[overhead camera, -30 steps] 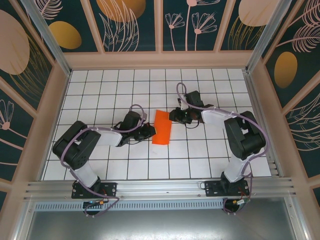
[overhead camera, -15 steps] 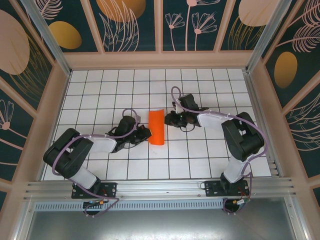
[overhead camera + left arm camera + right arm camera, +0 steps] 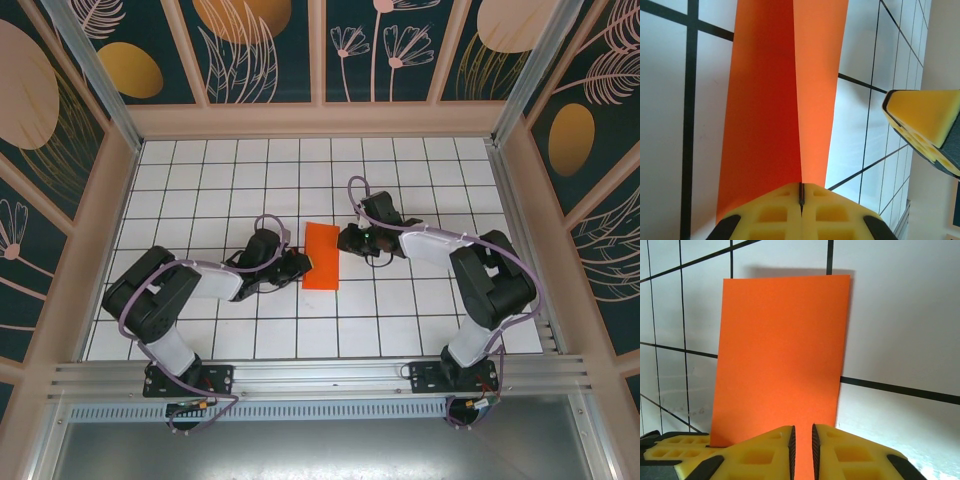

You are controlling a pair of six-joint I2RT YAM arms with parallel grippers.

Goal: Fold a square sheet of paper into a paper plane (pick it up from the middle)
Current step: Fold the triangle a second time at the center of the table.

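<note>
Centre crease judged in hand, one sheet folded double
Top view: one square sheet of paper [image 3: 321, 256] is seen on the table [image 3: 200, 190] between two grippers. Left wrist: the left gripper [image 3: 801, 192] is clamped on its fold line. Right wrist: the right gripper [image 3: 802, 434] is closing at the sheet's edge; flattening the crease is called for next
</note>
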